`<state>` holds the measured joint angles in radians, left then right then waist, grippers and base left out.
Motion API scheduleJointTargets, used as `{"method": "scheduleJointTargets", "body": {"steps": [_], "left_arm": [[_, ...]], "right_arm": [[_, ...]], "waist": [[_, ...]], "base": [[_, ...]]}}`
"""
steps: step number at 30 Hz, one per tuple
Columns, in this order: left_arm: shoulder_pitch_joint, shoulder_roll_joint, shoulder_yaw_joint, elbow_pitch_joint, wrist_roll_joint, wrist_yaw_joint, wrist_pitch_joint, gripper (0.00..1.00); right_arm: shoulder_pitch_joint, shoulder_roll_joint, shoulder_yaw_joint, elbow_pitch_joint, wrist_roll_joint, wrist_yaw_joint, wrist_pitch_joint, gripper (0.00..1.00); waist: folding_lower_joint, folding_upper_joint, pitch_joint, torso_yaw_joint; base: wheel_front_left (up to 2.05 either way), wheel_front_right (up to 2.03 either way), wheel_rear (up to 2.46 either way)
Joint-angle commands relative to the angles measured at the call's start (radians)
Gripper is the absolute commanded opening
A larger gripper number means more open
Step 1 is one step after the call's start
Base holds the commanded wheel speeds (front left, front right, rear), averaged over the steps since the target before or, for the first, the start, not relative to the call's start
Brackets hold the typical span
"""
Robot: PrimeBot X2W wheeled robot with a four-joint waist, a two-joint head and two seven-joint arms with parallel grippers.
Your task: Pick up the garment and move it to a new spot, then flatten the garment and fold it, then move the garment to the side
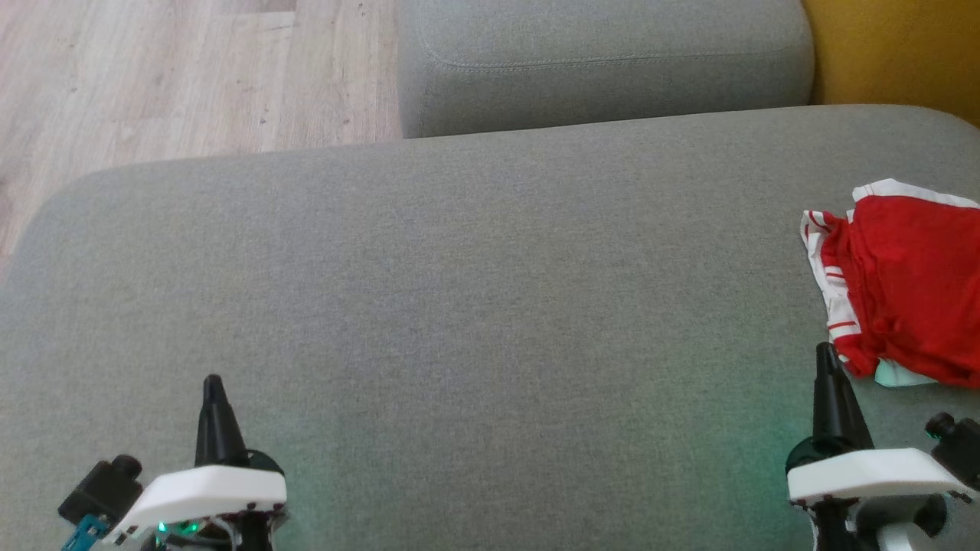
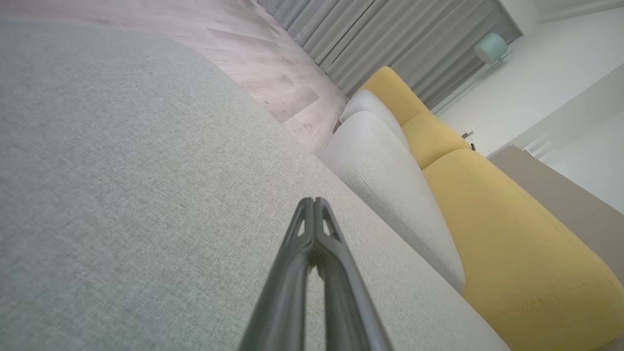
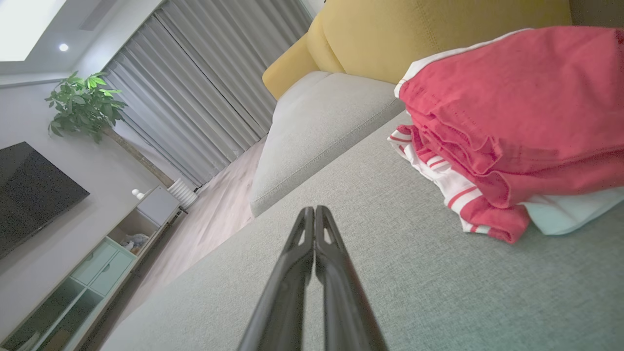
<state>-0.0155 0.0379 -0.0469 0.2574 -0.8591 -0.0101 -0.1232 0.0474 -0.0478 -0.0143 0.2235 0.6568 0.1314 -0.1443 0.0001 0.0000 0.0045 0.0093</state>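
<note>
The garment (image 1: 903,283) is red with white striped trim, lying folded in a small pile at the right edge of a grey sofa cushion (image 1: 475,306). In the right wrist view the garment (image 3: 507,126) lies up and to the right of my fingers. My right gripper (image 1: 825,353) is shut and empty, its tip just left of the garment's near corner, apart from it. Low on the left, my left gripper (image 1: 212,383) is shut with nothing in it, far from the garment. Its closed fingers (image 2: 314,229) point over bare cushion.
A second grey cushion (image 1: 605,61) lies beyond the first, with a yellow sofa (image 1: 896,53) at the far right. Wooden floor (image 1: 176,76) runs past the cushion's far left edge. A TV cabinet (image 3: 97,258), a plant (image 3: 83,102) and curtains (image 3: 195,92) stand in the room.
</note>
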Motion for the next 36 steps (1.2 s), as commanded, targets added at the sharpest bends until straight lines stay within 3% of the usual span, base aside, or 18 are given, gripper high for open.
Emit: {"method": "scheduleJointTargets", "body": {"steps": [1, 36], "left_arm": [[-0.054, 0.006, 0.025, -0.026, -0.025, -0.007, 0.008, 0.00], [-0.071, 0.008, 0.084, -0.020, -0.342, -0.057, 0.108, 0.00]], "right_arm": [[-0.060, -0.020, 0.001, -0.026, 0.035, 0.000, 0.010, 0.00], [-0.100, -0.025, -0.025, -0.006, 0.451, 0.000, 0.104, 0.00]], "waist": [[0.0000, 0.0000, 0.000, 0.000], [-0.0001, 0.0000, -0.001, -0.004]], "base": [[0.00, 0.00, 0.00], [0.00, 0.00, 0.00]]}}
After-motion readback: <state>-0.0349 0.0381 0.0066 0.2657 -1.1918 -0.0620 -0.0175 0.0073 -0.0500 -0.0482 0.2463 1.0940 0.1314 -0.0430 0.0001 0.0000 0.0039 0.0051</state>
